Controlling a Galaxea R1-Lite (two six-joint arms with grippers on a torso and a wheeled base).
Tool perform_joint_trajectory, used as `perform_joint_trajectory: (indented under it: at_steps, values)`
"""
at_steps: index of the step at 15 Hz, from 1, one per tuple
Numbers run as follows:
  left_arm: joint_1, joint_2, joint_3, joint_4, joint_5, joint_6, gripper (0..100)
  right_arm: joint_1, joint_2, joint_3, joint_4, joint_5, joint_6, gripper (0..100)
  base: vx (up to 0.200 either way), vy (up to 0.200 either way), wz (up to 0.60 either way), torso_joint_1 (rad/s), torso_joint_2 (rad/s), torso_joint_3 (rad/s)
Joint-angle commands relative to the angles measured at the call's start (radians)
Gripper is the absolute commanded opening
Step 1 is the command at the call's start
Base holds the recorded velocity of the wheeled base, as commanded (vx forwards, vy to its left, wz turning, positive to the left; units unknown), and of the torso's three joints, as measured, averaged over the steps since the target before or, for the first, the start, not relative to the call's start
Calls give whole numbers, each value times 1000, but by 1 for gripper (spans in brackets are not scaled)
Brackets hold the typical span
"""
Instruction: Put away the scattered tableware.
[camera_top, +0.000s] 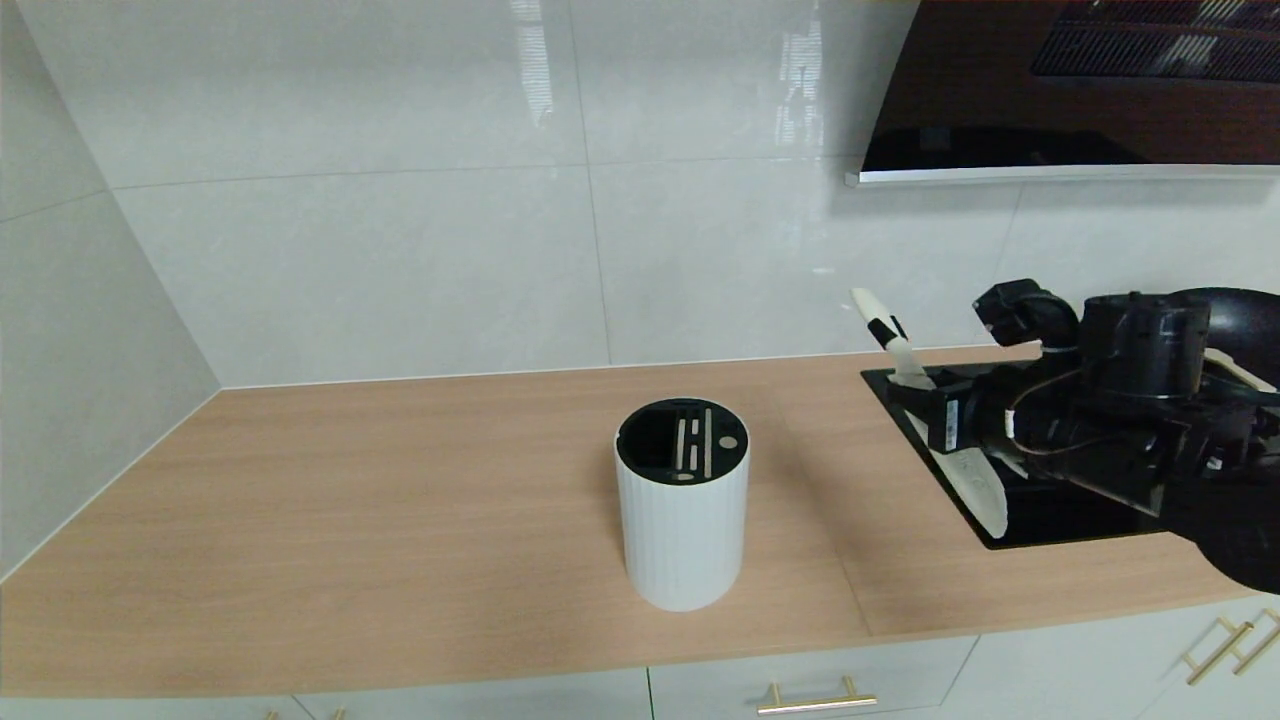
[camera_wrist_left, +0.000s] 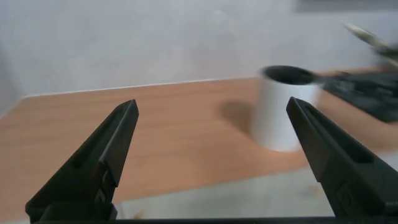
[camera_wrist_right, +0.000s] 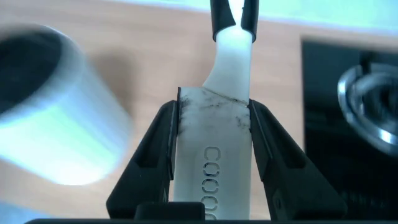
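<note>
One knife (camera_top: 975, 482), clamped by its blade in the right pincer (camera_wrist_right: 214, 115), hangs tilted and may jam against the slots of the holder (camera_top: 683, 530).

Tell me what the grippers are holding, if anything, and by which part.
The right gripper holds a white knife by its blade, near the handle. The left gripper is open and empty.

Wood counter (camera_top: 400, 500), black hob (camera_top: 1045, 525), likely hood (camera_top: 1080, 90)

pale tiled wall (camera_top: 400, 250), wooden countertop (camera_top: 350, 500), dark range hood (camera_top: 1050, 100)
</note>
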Motion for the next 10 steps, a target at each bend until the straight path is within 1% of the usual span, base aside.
perform_joint_trajectory:
  at_steps: [1, 2, 3, 4, 5, 6, 7, 8, 10]
  values:
    - [-6, 454, -341, 102, -209, -13, 100, 120, -166, -103, 104, -30, 2, 0, 0, 0, 0, 0, 0, 0]
    - [-12, 568, -387, 99, -255, -19, 100, 156, -182, -101, 104, -50, 2, 0, 0, 0, 0, 0, 0, 0]
    - [-32, 666, -416, 99, -304, -22, 100, 185, -188, -100, 104, -64, 2, 0, 0, 0, 0, 0, 0, 0]
    - [-66, 760, -439, 85, -335, -41, 100, 210, -190, -98, 104, -69, 2, 0, 0, 0, 0, 0, 0, 0]
    - [-116, 859, -463, 34, -338, -76, 100, 241, -183, -94, 107, -70, 5, 0, 0, 0, 0, 0, 0, 0]
    - [-156, 945, -496, -44, -338, -143, 100, 264, -176, -65, 105, -75, 10, 0, 0, 0, 0, 0, 0, 0]
    - [-193, 1026, -531, -139, -338, -238, 100, 278, -168, -43, 100, -83, 10, 0, 0, 0, 0, 0, 0, 0]
    - [-244, 1103, -557, -243, -338, -343, 100, 305, -166, -43, 100, -98, 14, 0, 0, 0, 0, 0, 0, 0]
    - [-316, 1186, -565, -366, -343, -461, 100, 337, -163, -43, 100, -119, 27, 0, 0, 0, 0, 0, 0, 0]
